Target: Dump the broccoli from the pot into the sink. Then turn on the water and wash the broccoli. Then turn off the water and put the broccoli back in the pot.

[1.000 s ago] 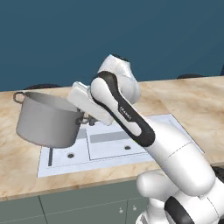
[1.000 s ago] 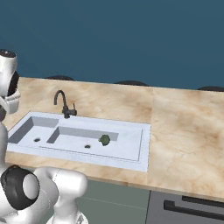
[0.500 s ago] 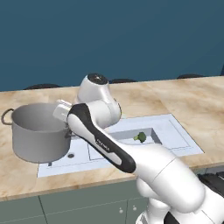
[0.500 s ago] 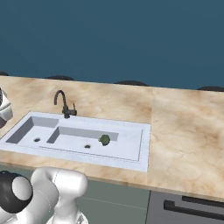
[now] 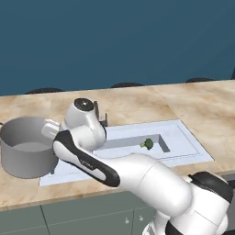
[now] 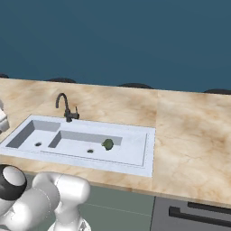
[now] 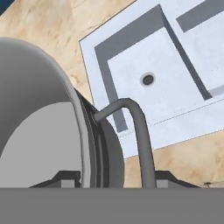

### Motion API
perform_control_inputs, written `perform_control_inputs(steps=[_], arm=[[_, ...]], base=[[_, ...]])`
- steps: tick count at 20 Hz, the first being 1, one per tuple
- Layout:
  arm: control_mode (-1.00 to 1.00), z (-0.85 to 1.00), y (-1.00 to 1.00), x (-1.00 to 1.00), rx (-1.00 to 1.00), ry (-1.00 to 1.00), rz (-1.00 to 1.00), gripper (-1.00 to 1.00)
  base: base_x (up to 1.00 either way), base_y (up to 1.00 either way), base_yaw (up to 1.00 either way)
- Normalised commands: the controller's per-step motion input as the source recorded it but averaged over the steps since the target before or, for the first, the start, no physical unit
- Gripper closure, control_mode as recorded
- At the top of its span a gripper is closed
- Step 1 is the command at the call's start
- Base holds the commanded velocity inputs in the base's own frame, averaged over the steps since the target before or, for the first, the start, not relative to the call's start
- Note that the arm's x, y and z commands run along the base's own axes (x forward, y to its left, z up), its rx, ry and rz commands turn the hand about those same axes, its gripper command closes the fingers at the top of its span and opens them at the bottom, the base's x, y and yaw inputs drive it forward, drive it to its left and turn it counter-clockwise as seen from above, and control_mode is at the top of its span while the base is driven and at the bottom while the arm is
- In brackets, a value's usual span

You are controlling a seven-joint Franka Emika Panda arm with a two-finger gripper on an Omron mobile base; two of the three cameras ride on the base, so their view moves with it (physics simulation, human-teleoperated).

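**Pot upright beside the sink, broccoli in the wide basin**

We see the claw (image 7: 109, 177) clamped on the rim of the pot (image 5: 25, 147), close to its loop handle (image 7: 138, 131). The pot is held upright at the sink's (image 5: 193, 142) left end, over the desk (image 5: 137, 101). We find the broccoli (image 5: 147, 144) lying in the wide basin, well apart from the pot, right of the dark faucet (image 6: 66, 107).

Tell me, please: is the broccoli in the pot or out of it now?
Out. The broccoli lies on the floor of the wide basin of the sink; the pot is held upright above the counter, nothing visible inside.
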Motion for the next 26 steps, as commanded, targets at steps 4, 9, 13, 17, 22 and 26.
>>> perform_control_inputs(steps=[4, 9, 13, 17, 22, 26], arm=[[-1.0, -0.12, 0.55, 0.22, -0.03, 0.0, 0.0, 1.0], [-1.0, -0.09, 0.37, 0.01, -0.11, 0.0, 0.0, 1.0], [-1.0, -0.17, 0.2, 0.0, -0.12, 0.0, -0.01, 1.0], [-1.0, -0.33, 0.13, 0.04, -0.1, 0.0, 0.0, 1.0], [-1.0, -0.39, 0.14, 0.2, -0.05, 0.0, 0.0, 1.0], [-1.0, -0.34, 0.15, 0.24, 0.0, 0.0, 0.0, 1.0]], base=[[0.0, 0.0, 0.0], [0.0, 0.0, 0.0], [0.0, 0.0, 0.0], [0.0, 0.0, 0.0], [0.0, 0.0, 0.0], [0.0, 0.0, 0.0]])
